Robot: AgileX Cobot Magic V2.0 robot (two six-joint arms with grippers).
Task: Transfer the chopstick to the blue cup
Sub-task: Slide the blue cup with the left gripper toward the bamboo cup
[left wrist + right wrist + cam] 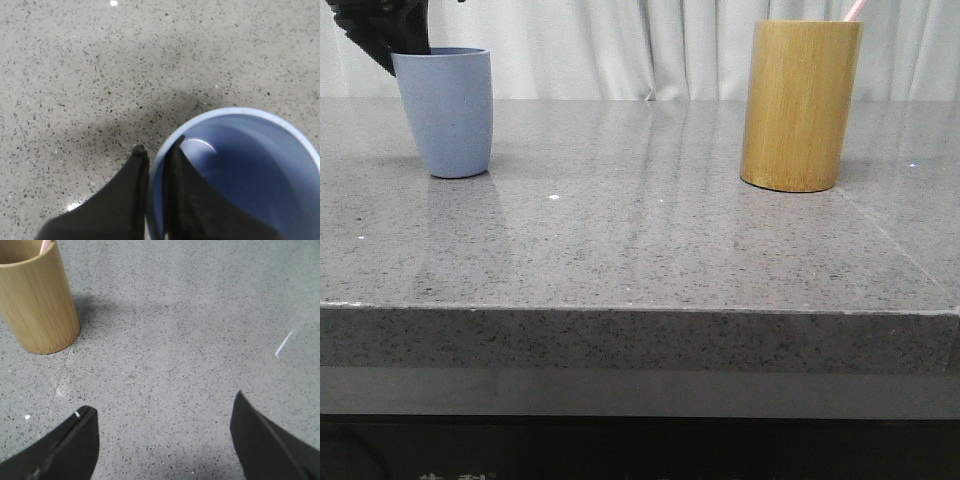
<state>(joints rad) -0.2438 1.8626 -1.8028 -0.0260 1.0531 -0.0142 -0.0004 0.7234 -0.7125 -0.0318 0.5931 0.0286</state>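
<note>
The blue cup (446,112) stands upright at the table's far left and looks empty inside (250,165). My left gripper (159,145) is shut on its rim, one finger inside the cup and one outside; in the front view it is the dark shape (408,42) behind the cup's top. The chopstick (855,9) is a pale pink tip poking out of the bamboo holder (798,105) at the far right, also seen as a pink tip (45,245) in the holder (37,300). My right gripper (162,405) hangs open over bare table, apart from the holder.
The grey speckled stone table (640,230) has a wide bare stretch between cup and holder. Its front edge (640,312) runs across the near side. White curtains hang behind.
</note>
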